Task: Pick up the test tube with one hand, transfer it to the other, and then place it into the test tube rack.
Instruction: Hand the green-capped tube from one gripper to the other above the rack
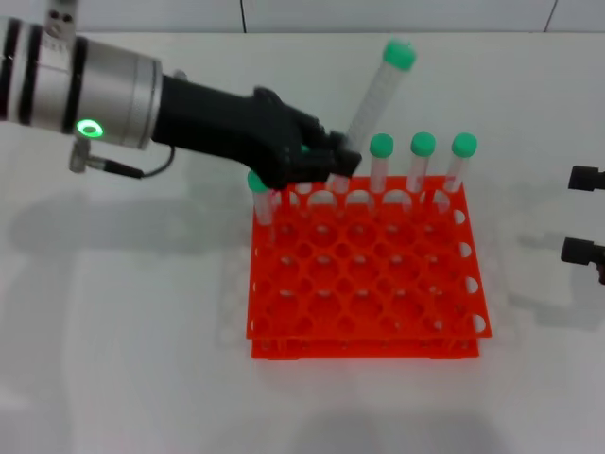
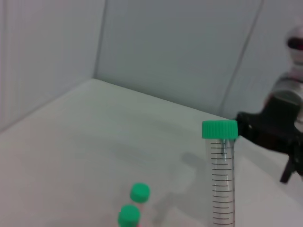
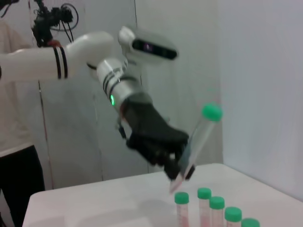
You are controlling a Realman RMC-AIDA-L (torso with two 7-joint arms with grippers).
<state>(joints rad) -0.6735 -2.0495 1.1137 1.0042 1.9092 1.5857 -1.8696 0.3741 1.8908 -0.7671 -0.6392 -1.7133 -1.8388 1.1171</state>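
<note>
My left gripper (image 1: 333, 168), black on the silver arm with the green ring, is shut on the lower end of the test tube (image 1: 373, 99). The tube tilts up and to the right, its green cap (image 1: 399, 54) high, its bottom just over the back row of the orange-red rack (image 1: 364, 348). The tube also shows in the left wrist view (image 2: 222, 175) and the right wrist view (image 3: 201, 130), where the left gripper (image 3: 179, 166) holds it. My right gripper (image 1: 581, 214) is open and empty at the right edge, apart from the rack; it shows in the left wrist view (image 2: 267, 130).
Three green-capped tubes (image 1: 423, 156) stand in the rack's back row on the right, and another (image 1: 259, 194) at its back left corner. Several caps (image 3: 217, 202) show low in the right wrist view. A person stands behind the table (image 3: 14, 118).
</note>
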